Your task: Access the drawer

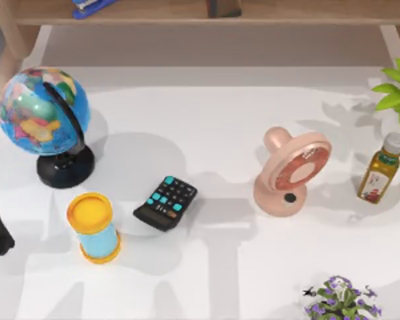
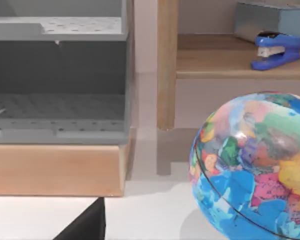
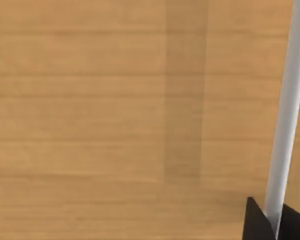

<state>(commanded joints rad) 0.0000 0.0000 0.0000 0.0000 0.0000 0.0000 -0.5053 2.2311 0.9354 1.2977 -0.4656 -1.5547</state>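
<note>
The right wrist view looks close onto a wooden panel, judged to be the drawer front, with a pale, slim bar handle running along it. Two dark fingertips of the right pincer stand on either side of the bar's lower end, nearly touching it; whether they press on it cannot be told.

The left pincer shows as a dark wedge low in the left wrist view, facing a grey open-fronted tray unit on a wooden base, with the globe just beside it and a blue stapler on the shelf behind. Its opening cannot be told.

Judgement: the handle is rigid, smooth and thin, so a grip may slip along it. The hold should be square across the bar, the pull straight out from the panel. The drawer should slide stiffly but without great weight. The desk carries unrelated clutter.
</note>
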